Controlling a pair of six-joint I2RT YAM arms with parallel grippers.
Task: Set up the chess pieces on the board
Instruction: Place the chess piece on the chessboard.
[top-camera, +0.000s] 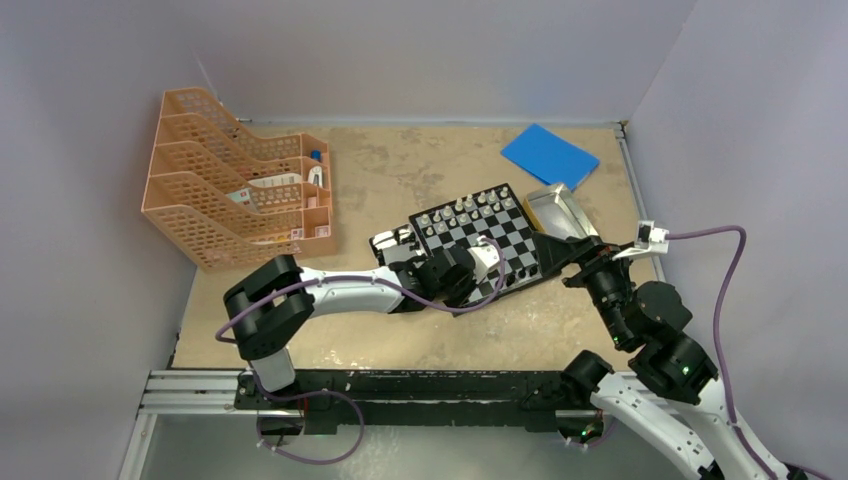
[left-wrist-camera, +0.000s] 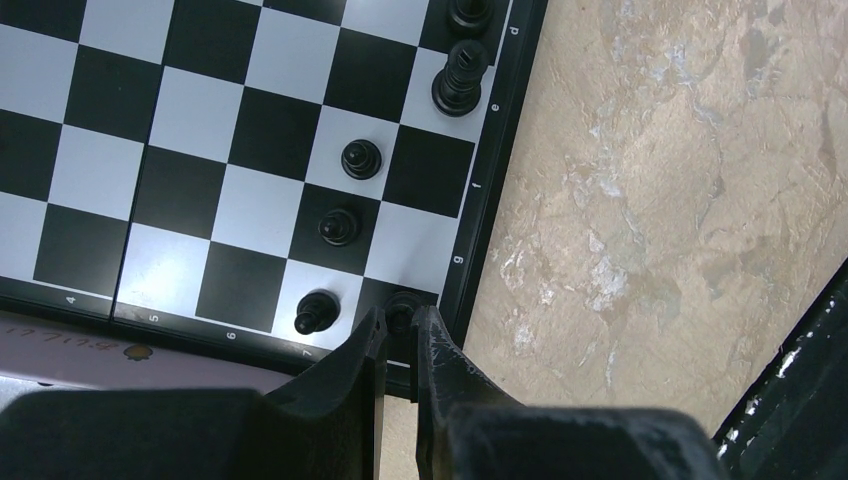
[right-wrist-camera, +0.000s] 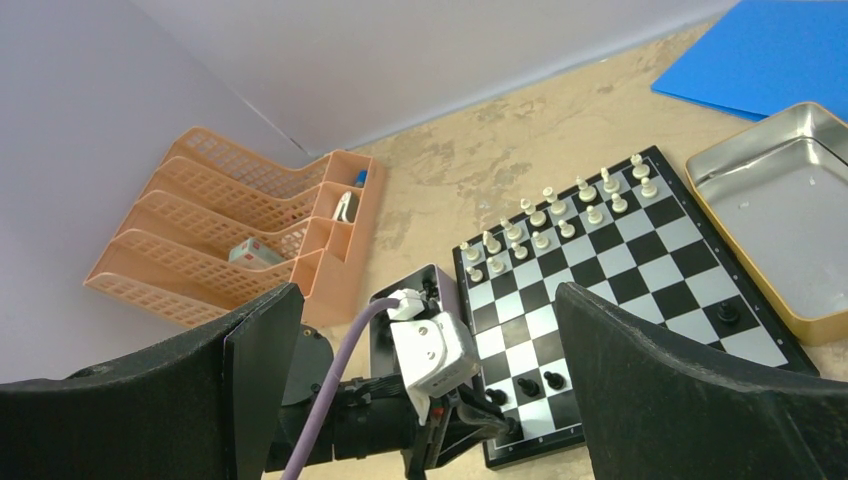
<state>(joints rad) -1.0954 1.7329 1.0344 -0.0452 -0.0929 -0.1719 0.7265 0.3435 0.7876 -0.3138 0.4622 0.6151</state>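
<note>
My left gripper pinching black piece at board corner; wobbling might be tipping neighbour pawn. Also my right gripper gaping wide, empty.

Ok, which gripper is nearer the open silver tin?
Right. The right gripper hovers open beside the tin; the left gripper pinches a black piece at the near corner of the board.

light: bright, even | shadows: soft | glare: faint on board | focus: sharp
</note>
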